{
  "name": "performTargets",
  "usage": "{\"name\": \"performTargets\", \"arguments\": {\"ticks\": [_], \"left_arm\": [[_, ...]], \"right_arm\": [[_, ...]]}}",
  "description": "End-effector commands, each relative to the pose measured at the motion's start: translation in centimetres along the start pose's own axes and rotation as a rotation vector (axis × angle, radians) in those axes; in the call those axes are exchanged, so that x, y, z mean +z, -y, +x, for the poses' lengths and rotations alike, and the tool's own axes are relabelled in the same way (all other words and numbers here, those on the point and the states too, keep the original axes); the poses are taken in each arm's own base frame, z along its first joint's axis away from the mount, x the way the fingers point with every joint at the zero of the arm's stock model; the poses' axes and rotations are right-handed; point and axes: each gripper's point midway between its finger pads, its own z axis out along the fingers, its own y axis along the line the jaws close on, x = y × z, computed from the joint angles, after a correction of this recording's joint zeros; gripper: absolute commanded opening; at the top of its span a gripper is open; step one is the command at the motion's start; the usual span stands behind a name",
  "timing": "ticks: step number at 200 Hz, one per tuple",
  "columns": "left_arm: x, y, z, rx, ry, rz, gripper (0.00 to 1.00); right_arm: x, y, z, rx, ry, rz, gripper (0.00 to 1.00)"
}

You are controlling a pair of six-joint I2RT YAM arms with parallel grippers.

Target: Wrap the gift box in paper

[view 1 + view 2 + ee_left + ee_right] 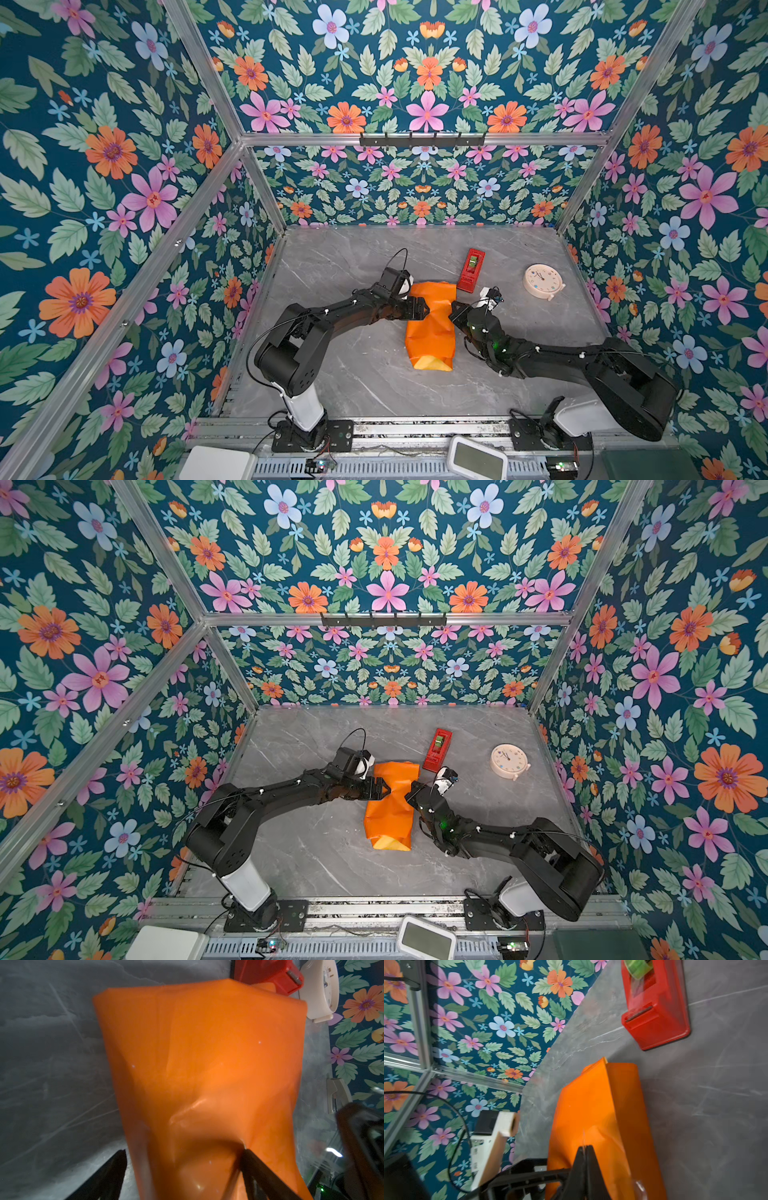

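The left pincer (420, 308) stands wide open at the left edge of the paper (430, 332). In the left wrist view one finger (259, 1172) rests on the glossy orange face, while the other finger (112, 1169) hangs over the bare counter (353, 374) just beside the sheet. The right pincer (454, 308) is closed tight, and in the right wrist view its paired tips (584, 1149) sit against the paper's right edge. Whether anything is pinched between them cannot be told.

The paper lies mid-counter in both top views as a long, creased orange bundle running from near to far. At its near end a flap shows the yellow face (434, 365). The two pincers face each other across the bundle's far half, left side against right side. The gift box cannot be seen; the paper covers the middle of the bundle completely.

Just past the bundle's far right corner, close but apart, lies the red tape dispenser (471, 270) with a green roll in it. Farther right, well apart, a pale round clock (542, 282) rests on the counter.
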Motion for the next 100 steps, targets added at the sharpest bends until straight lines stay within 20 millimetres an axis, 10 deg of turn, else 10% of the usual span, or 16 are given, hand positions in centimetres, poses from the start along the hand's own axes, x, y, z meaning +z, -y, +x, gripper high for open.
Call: {"name": "performTargets", "arguments": {"ticks": [1, 100], "left_arm": [[-0.6, -7.0, 5.9, -0.025, -0.191, -0.321, 0.87], [-0.4, -6.9, 5.8, -0.021, -0.195, -0.316, 0.87]], "right_arm": [[0.1, 0.4, -1.2, 0.037, 0.095, 0.019, 0.0], [0.5, 0.1, -0.6, 0.058, 0.087, -0.014, 0.0]]}}
